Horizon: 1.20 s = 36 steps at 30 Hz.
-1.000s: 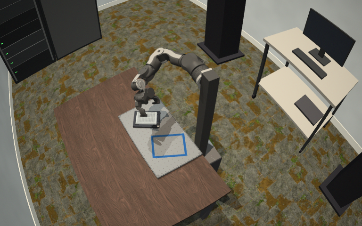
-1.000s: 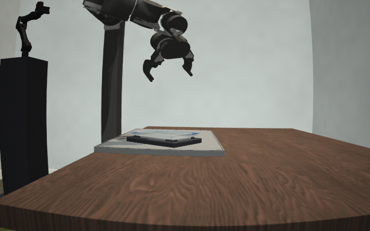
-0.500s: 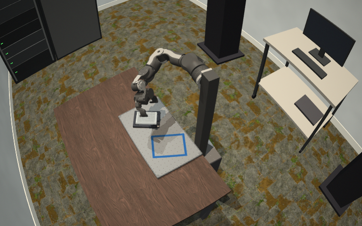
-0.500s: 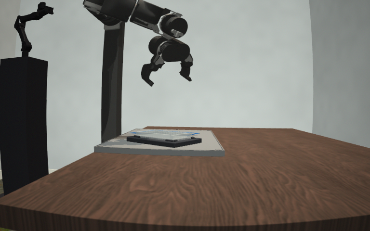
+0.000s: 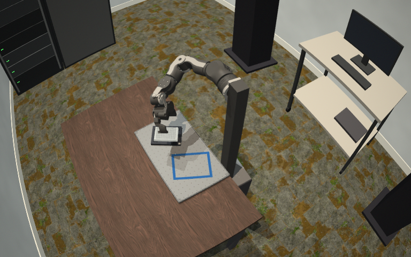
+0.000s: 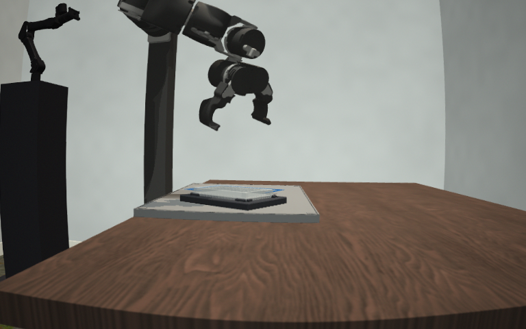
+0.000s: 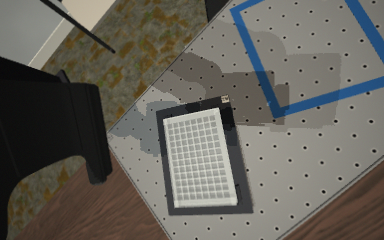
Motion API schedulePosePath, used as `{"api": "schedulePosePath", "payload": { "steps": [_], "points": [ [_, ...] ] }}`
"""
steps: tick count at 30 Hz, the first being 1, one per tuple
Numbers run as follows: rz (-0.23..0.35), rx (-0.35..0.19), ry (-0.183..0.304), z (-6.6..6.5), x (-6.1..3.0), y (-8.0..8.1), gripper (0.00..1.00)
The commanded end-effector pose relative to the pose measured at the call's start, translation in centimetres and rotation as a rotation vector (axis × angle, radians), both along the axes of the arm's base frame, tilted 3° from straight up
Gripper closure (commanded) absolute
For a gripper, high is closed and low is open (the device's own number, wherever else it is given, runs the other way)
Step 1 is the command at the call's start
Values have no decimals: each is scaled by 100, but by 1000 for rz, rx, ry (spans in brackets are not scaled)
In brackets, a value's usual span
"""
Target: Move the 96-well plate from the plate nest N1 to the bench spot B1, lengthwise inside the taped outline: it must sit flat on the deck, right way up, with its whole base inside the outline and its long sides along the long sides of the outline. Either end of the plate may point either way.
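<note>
The white 96-well plate (image 5: 166,134) sits flat in the black plate nest (image 5: 166,136) at the far end of the grey perforated deck (image 5: 180,156). It also shows in the wrist view (image 7: 200,158) and, low and edge-on, in the exterior view (image 6: 233,195). The blue taped outline (image 5: 191,165) lies on the deck nearer the arm's post, empty; the wrist view shows it at the top right (image 7: 319,55). My gripper (image 6: 236,120) hangs open and empty well above the plate, fingers pointing down. In the top view the gripper (image 5: 160,125) overlaps the plate's left end.
The arm's black post (image 5: 235,127) stands at the deck's right edge beside the outline. The deck is a raised slab on a wooden table (image 5: 131,178). A black pillar (image 6: 33,175) stands off the table to the left.
</note>
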State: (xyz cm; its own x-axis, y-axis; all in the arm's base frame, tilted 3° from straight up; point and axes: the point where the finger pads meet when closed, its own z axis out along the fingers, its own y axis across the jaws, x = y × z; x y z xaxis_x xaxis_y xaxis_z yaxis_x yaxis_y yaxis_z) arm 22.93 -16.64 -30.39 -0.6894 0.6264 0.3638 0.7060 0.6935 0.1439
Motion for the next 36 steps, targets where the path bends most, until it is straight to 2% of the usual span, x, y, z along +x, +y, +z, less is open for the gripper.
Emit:
{"api": "schedulePosePath", "payload": {
  "steps": [1,4,16,21,36],
  "points": [
    [47,-54,-37,-107,5,-93,23],
    [137,-161,-106,-309,13,-271,23],
    [137,-161,-106,-309,13,-271,23],
    [246,-290,-188,-508,28,-446,23],
    [248,-291,-184,-490,22,-430,23]
  ]
}}
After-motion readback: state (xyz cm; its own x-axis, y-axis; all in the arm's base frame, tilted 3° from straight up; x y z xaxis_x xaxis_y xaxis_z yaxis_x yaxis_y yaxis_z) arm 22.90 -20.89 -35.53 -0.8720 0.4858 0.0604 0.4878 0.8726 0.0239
